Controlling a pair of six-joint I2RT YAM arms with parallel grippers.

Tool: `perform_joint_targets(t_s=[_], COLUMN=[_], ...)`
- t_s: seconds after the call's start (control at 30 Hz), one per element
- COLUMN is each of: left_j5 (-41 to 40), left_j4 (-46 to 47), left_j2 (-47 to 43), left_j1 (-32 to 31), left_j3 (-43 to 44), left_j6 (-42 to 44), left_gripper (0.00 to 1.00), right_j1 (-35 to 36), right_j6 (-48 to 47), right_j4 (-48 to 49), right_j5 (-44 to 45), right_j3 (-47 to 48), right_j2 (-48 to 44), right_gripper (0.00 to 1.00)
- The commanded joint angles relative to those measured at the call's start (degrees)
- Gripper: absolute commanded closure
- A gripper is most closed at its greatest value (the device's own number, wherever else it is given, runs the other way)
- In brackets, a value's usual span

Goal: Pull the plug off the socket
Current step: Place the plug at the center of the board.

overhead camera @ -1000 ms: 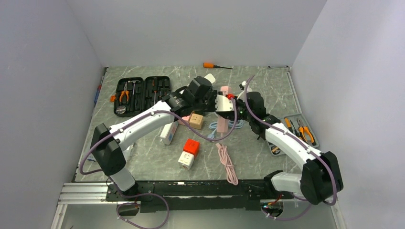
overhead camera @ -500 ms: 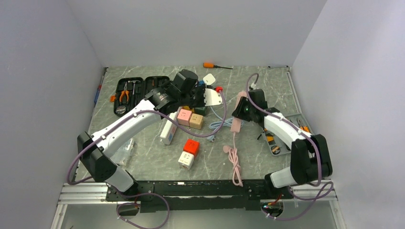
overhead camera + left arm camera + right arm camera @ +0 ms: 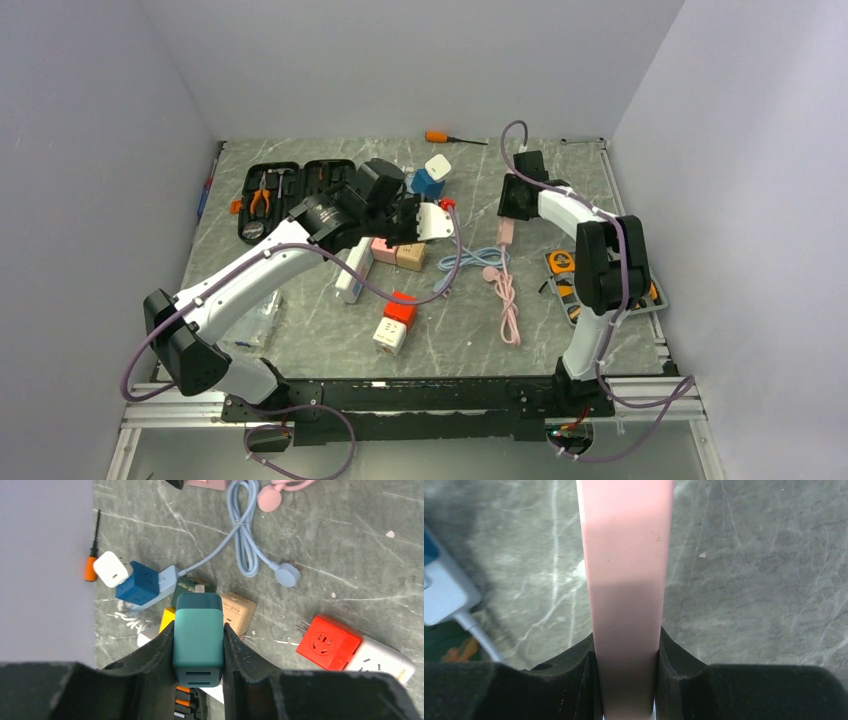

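Reaching well apart, left tool [image 3: 198, 629] pinches teal plug [image 3: 198, 645], right tool [image 3: 625, 647] pinches pink socket [image 3: 624, 555].

I counted one teal plug [image 3: 197, 640], one pink socket strip [image 3: 626, 580] and one white strip [image 3: 350, 283]. There were two cables: one pink cable [image 3: 510, 310] and one light blue cable [image 3: 243, 535]. The cubes I could tell apart were two white cubes [image 3: 437, 165] [image 3: 388, 335], one blue cube [image 3: 425, 184], one red cube [image 3: 401, 307], one tan cube [image 3: 410, 256] and one pink cube [image 3: 383, 250]. One orange screwdriver [image 3: 437, 136] lay at twelve o'clock. One black tool case [image 3: 298, 195] sat at ten, and one tool tray [image 3: 562, 285] at four.

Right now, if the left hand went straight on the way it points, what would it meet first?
Probably the dark green cube lying just beyond the teal adapter that the left hand grips, with the tan cube beside it. How high the hand is above them is unclear.
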Motion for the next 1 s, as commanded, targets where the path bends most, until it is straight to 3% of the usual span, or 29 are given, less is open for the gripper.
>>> perform_joint_targets(t_s=[0.0, 0.13, 0.27, 0.33, 0.37, 0.53, 0.63, 0.97], left_j5=[4.16, 5.16, 5.97, 6.01, 6.03, 6.40, 6.73, 7.25], left_j4=[0.45, 1.20, 1.33, 1.41, 1.46, 3.27, 3.85, 7.60], left_j2=[-0.93, 0.89, 4.35, 6.44, 7.72, 13.87, 17.12, 26.70], left_j1=[-0.73, -3.18, -5.78, -7.02, -7.55, -9.96, -11.61, -16.47], left_j3=[-2.34, -4.54, -4.52, -3.79, -3.25, -0.02, 3.24, 7.03], left_j6=[-1.96, -3.29, -4.87, -5.07, -5.07, -5.92, -6.38, -6.69], left_gripper=[1.00, 1.00, 1.00, 1.00, 1.00, 1.00, 1.00, 1.00], right_j1=[-1.12, -1.21, -1.25, -1.23, -1.22, -1.78, -3.65, -5.72], right_j6=[-1.60, 0.00, 1.72, 2.29, 2.57, 4.99, 7.14, 10.51], right_j4=[-3.95, -6.75, -6.32, -5.65, -5.61, -5.77, -6.88, -8.29], right_j5=[3.53, 3.99, 4.36, 4.31, 4.28, 5.46, 5.99, 7.65], right_j3=[5.96, 7.17, 4.84, 3.45, 2.95, -0.22, -2.00, -10.78], right_j2=[3.06, 5.87, 4.23, 1.87, 0.49, -9.26, -16.77, -33.04], right_gripper=[0.87, 0.57, 0.38, 0.21, 0.18, 0.13, 0.01, 0.00])
